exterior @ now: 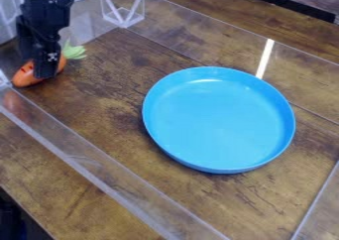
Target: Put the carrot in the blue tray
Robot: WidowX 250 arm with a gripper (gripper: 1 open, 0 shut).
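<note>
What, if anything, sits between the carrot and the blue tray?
Nothing visible. Bare wooden tabletop lies between the small orange toy carrot at far left and the round bright blue plastic tray. The black gripper, jaws open, is down over the carrot.

carrot [23, 75]: orange, green stub, lying far left, partly hidden | blue tray [219, 119]: round, empty, well apart

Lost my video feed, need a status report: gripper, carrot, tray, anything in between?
Black gripper open, down over small orange toy carrot, not gripped. Round blue plastic tray empty, to the right. Wooden table bare between them.
</note>
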